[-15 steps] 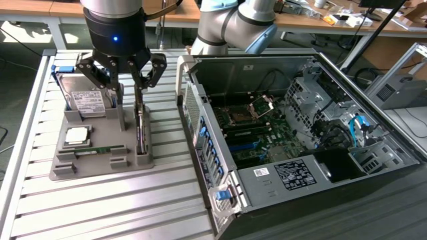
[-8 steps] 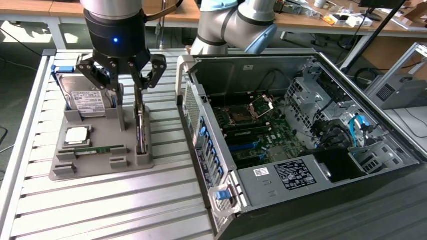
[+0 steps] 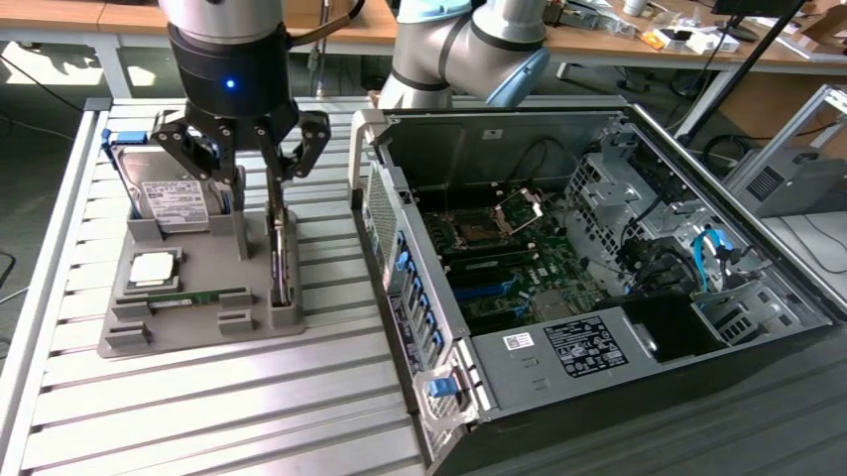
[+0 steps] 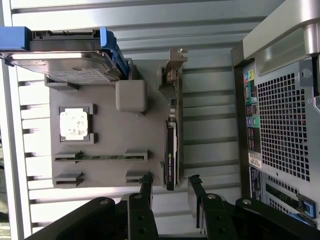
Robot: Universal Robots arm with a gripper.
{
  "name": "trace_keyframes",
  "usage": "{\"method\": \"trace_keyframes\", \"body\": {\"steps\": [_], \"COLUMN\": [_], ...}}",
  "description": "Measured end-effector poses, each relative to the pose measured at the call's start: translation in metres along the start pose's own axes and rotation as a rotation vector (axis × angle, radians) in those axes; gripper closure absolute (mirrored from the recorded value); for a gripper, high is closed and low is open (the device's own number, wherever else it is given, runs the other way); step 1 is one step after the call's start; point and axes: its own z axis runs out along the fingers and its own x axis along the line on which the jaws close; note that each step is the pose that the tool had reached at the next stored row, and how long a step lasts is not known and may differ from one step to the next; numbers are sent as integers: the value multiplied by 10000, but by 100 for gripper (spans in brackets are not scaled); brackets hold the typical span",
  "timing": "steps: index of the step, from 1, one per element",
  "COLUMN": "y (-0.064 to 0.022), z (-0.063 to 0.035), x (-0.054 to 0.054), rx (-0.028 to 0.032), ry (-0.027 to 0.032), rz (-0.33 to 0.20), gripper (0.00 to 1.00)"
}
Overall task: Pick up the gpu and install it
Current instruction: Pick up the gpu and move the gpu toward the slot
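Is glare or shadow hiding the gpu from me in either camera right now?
Exterior view: the gpu stands on edge in the grey holder, dark but distinct against it; the slatted table is bright, not washed out. Wrist view: strong glare on the slats beyond the hard drive and on the computer case's rim; the gpu is evenly lit, the open gripper dark at its end.

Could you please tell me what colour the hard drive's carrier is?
The carrier is blue; the wrist view shows it best.
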Motion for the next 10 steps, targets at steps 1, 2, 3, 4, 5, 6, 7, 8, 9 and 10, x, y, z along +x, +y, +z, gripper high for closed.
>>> {"method": "trace_keyframes", "body": {"steps": [1,2,3,4,5,6,7,8,9,10], "y": [0,-1,-1,0,1,4,7,10,12,15], "z": [5,10,14,18,22,28,31,34,38,42], "x": [0,0,0,0,-1,-1,-1,-2,-3,-4], "rx": [0,1,1,2,1,0,1,1,1,2], "ry": [0,1,2,2,2,0,1,1,1,1], "rz": [0,0,0,0,0,0,0,0,0,0], "gripper": [58,58,58,58,58,58,58,58,58,58]}}
